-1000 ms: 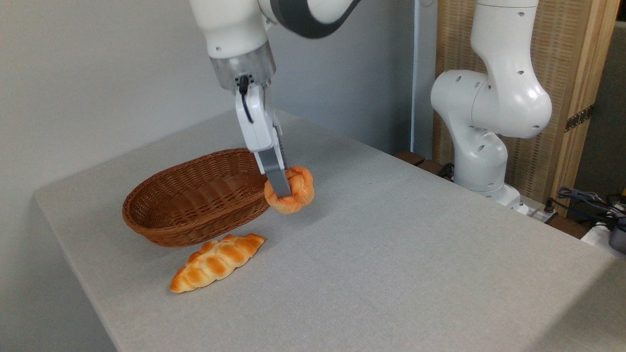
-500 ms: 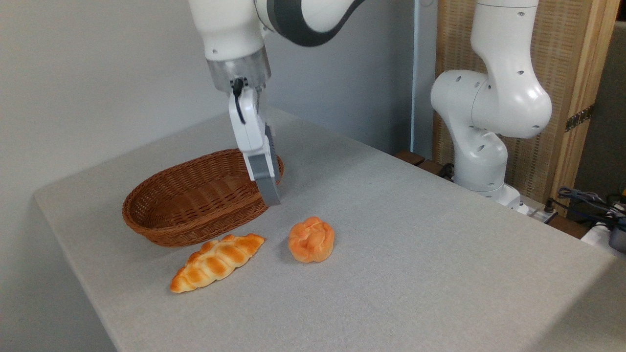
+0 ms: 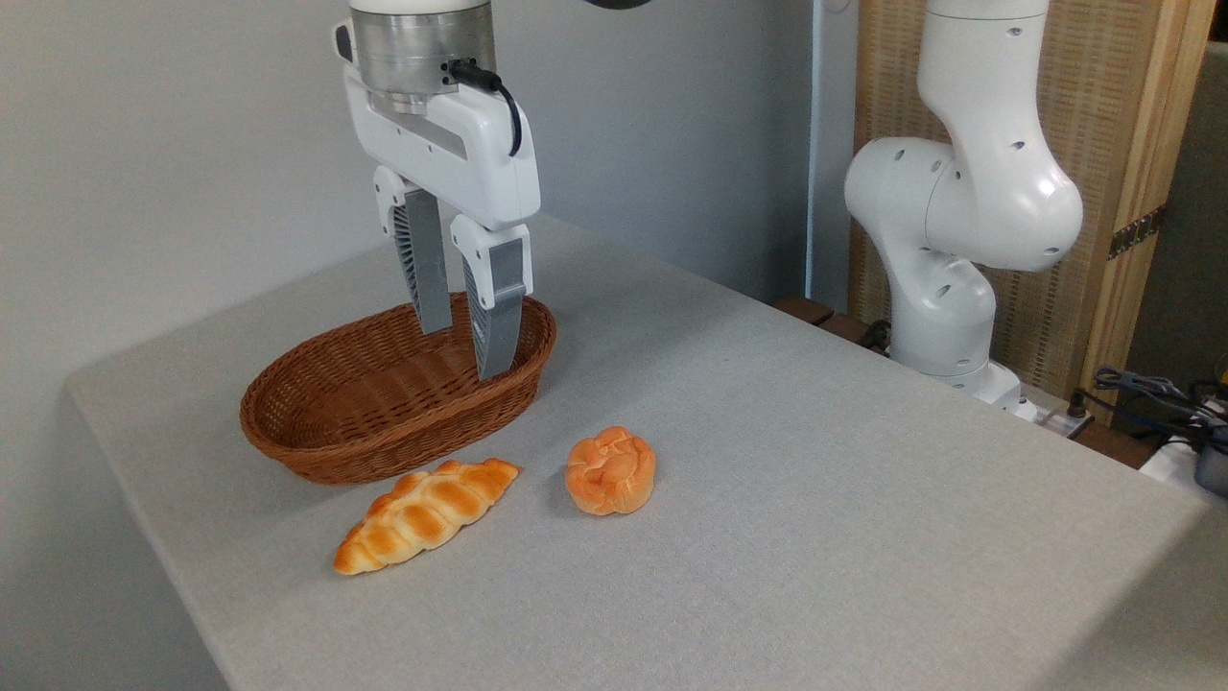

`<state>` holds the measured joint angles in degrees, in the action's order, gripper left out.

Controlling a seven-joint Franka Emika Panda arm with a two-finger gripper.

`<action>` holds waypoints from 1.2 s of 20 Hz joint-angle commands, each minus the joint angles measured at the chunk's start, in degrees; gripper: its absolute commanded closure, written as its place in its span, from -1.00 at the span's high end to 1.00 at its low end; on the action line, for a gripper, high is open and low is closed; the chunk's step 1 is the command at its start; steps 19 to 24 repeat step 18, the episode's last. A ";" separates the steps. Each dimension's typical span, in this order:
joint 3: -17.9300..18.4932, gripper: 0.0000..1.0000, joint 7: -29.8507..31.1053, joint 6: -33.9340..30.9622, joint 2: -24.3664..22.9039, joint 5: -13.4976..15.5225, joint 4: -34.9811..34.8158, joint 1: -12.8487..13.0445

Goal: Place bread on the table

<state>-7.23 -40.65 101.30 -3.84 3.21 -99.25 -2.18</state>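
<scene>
**Bun on the table, jaws apart over the basket**

Nearest the camera, a long braided loaf [image 3: 426, 513] lay on the light grey table [image 3: 815, 537], pointing from lower left to upper right. Just to its right, apart from it, the bread [image 3: 610, 470], a small round orange bun with a knotted top, sat on the cloth with nothing touching it.

Behind the loaf stood a brown oval wicker basket [image 3: 288, 437], its near wall close to the loaf's upper end. The part of its inside that showed held no bread; only woven floor and walls were visible.

Above the right half of the basket hung the gripper [image 3: 465, 345], its jaws pointing down, parted and holding nothing. The tips were well above rim height, one seen against the inside, the other against the right rim.

Farther back on the right, the arm's white base [image 3: 945, 288] rose beside the table's far edge, before a slatted wooden panel [image 3: 1113, 144].
</scene>
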 commanded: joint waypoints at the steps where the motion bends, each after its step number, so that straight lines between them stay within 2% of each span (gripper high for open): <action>1: 2.92 1.00 0.75 -4.97 3.92 1.10 7.40 0.25; 7: 3.36 1.00 0.76 -6.29 3.49 0.75 7.14 1.04; 9: 5.11 1.00 0.66 -6.55 3.40 0.66 6.79 2.79; 11: 5.20 1.00 0.58 -7.60 3.31 0.57 6.53 3.32; 24: 5.20 1.00 0.49 -8.93 3.31 0.57 6.53 3.33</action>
